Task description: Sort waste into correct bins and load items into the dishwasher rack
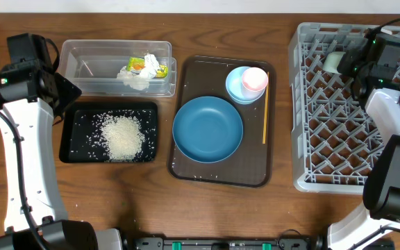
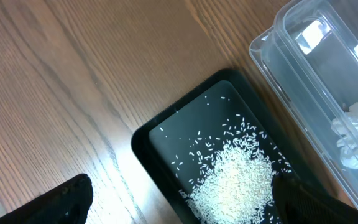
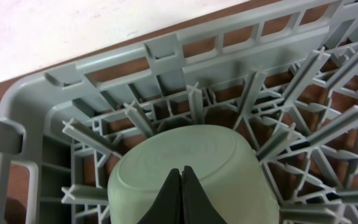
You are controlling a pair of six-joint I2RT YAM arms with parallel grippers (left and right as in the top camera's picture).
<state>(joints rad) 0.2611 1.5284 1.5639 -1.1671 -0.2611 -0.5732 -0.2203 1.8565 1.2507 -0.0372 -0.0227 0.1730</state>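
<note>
Mint bowl (image 3: 160,155) sits upturned among the rack's (image 3: 166,56) corner pegs: probably light, stiff and slick, best taken by its rim. Right gripper (image 3: 181,180) is closed and empty over its base; left gripper (image 2: 182,185) hangs open just left of the rice (image 2: 235,177) tray.

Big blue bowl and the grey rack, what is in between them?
In the overhead view, a thin orange stick lies on the brown tray between them.
</note>
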